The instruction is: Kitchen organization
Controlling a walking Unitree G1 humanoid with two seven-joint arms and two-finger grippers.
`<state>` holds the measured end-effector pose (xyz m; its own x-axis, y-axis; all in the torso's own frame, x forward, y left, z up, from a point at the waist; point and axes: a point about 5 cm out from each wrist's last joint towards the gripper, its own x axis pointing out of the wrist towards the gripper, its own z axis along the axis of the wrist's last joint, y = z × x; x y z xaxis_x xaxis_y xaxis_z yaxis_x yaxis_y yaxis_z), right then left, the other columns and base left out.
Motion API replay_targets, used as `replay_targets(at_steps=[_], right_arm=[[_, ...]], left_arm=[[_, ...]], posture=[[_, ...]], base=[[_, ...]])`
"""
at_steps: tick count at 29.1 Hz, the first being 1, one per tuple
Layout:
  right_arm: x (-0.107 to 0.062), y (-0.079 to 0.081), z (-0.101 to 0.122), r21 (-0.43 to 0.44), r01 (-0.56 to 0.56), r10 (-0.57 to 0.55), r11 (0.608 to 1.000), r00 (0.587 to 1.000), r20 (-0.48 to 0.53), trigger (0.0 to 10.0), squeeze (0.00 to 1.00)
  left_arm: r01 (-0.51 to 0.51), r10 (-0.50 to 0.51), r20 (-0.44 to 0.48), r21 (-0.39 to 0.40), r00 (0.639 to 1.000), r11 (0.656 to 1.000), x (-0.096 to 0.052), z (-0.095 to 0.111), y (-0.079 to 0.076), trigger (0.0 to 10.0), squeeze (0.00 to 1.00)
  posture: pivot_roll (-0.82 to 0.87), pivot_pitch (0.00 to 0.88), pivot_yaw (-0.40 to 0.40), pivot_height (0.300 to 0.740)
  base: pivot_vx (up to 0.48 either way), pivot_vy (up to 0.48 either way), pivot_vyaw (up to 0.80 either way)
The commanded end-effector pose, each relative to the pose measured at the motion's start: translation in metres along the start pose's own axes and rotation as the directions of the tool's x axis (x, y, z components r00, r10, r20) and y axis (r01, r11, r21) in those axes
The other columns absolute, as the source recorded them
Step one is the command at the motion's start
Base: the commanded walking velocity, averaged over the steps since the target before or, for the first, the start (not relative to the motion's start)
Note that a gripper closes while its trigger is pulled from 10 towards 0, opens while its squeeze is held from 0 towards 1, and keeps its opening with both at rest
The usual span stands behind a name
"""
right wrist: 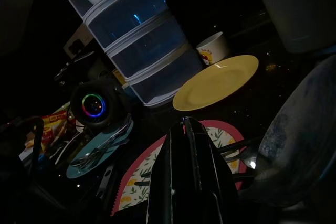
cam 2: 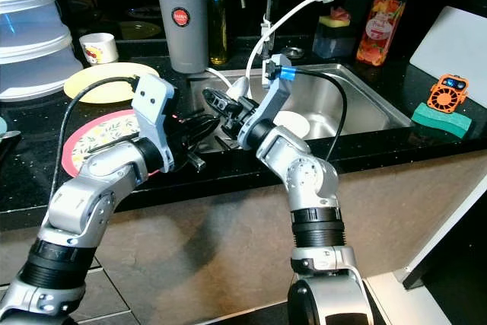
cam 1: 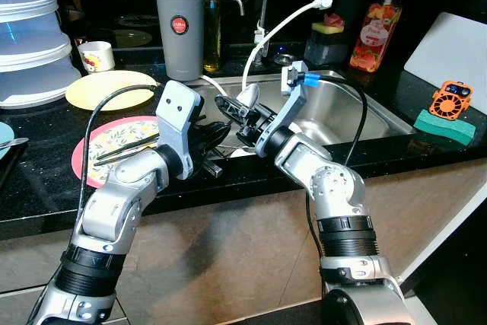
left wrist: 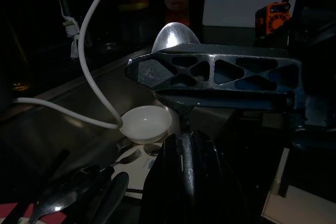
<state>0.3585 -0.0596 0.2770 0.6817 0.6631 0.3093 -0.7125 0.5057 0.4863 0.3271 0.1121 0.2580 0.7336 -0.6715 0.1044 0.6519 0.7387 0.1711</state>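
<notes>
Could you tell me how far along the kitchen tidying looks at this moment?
Early. Nothing visibly finished. In hand: the left tool grips a spoon over the sink's left edge, with the right tool close beside it. Left: cutlery and a white bowl in the sink, and black-handled cutlery on the pink plate.

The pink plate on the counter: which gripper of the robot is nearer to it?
Left. The left gripper is at the sink's left edge, just beside the pink plate. The right gripper is farther off, over the sink, shut beside a spoon.
</notes>
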Motion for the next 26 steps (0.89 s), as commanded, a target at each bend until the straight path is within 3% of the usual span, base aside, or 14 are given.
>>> replay_targets(at_steps=[1, 2, 4, 5, 6, 7, 10, 15, 16, 17, 26], right_arm=[[0.001, 0.0, 0.001, 0.018, -0.001, 0.001, 1.0, 1.0, 0.009, 0.0, 0.0], [0.001, 0.0, 0.002, 0.017, 0.001, -0.001, 1.0, 1.0, 0.01, 0.0, 0.0], [0.001, -0.001, 0.003, 0.013, 0.006, -0.006, 1.0, 1.0, 0.02, 0.0, 0.0], [0.001, -0.003, 0.007, 0.005, 0.018, -0.018, 1.0, 0.999, 0.045, 0.0, 0.0], [0.001, -0.006, 0.015, -0.012, 0.049, -0.047, 0.999, 0.995, 0.089, 2.8, 0.0], [0.0, -0.011, 0.024, -0.02, 0.086, -0.082, 0.996, 0.986, 0.144, 10.0, 0.0], [-0.007, -0.025, 0.047, -0.026, 0.187, -0.173, 0.982, 0.948, 0.266, 10.0, 0.0], [-0.012, -0.036, 0.049, -0.134, 0.274, -0.238, 0.953, 0.943, 0.233, 10.0, 0.0], [-0.012, -0.038, 0.047, -0.157, 0.284, -0.249, 0.946, 0.946, 0.208, 10.0, 0.14], [-0.013, -0.039, 0.045, -0.161, 0.29, -0.258, 0.944, 0.947, 0.192, 10.0, 1.0], [-0.006, -0.037, 0.022, -0.059, 0.251, -0.243, 0.966, 0.963, 0.113, 10.0, 1.0]], left_arm=[[0.006, -0.006, 0.006, -0.001, 1.0, 1.0, -0.001, 0.0, -0.002, 4.6, 1.0], [0.002, -0.002, 0.005, 0.002, 1.0, 1.0, -0.001, 0.0, -0.001, 3.4, 1.0], [-0.006, 0.006, 0.005, 0.008, 1.0, 1.0, -0.001, 0.0, -0.001, 3.0, 1.0], [-0.01, 0.01, 0.006, 0.007, 1.0, 1.0, -0.002, 0.0, 0.0, 0.0, 1.0], [-0.008, 0.008, 0.008, 0.009, 1.0, 1.0, -0.002, 0.001, 0.001, 0.0, 1.0], [-0.012, 0.012, 0.01, 0.006, 1.0, 1.0, -0.002, 0.001, 0.001, 0.0, 1.0], [-0.015, 0.015, 0.012, 0.003, 1.0, 1.0, -0.002, 0.001, 0.001, 0.0, 1.0], [-0.013, 0.013, 0.012, 0.003, 1.0, 1.0, -0.003, 0.001, 0.001, 0.0, 1.0], [-0.013, 0.013, 0.012, 0.003, 1.0, 1.0, -0.003, 0.001, 0.001, 0.0, 1.0], [-0.011, 0.011, 0.013, 0.002, 1.0, 1.0, -0.002, 0.001, 0.001, 0.0, 1.0], [-0.007, 0.007, 0.019, 0.0, 1.0, 1.0, -0.002, 0.003, 0.0, 0.0, 1.0]], posture=[[0.01, 0.027, -0.023, 0.74], [0.01, 0.027, -0.023, 0.74], [0.01, 0.028, -0.023, 0.74], [0.01, 0.028, -0.023, 0.74], [0.01, 0.028, -0.023, 0.74], [0.01, 0.028, -0.023, 0.74], [0.01, 0.03, -0.023, 0.74], [0.0, 0.03, -0.024, 0.74], [0.0, 0.03, -0.024, 0.74], [0.0, 0.03, -0.024, 0.74], [0.0, 0.032, -0.023, 0.74]], base=[[0.0, 0.0, 0.0], [0.0, 0.0, 0.0], [0.0, 0.0, 0.0], [0.0, 0.0, 0.0], [0.0, 0.0, 0.0], [0.0, 0.0, 0.0], [0.0, 0.0, 0.0], [0.0, 0.0, 0.0], [0.0, 0.0, 0.0], [0.0, 0.0, 0.0], [0.0, 0.0, 0.0]])
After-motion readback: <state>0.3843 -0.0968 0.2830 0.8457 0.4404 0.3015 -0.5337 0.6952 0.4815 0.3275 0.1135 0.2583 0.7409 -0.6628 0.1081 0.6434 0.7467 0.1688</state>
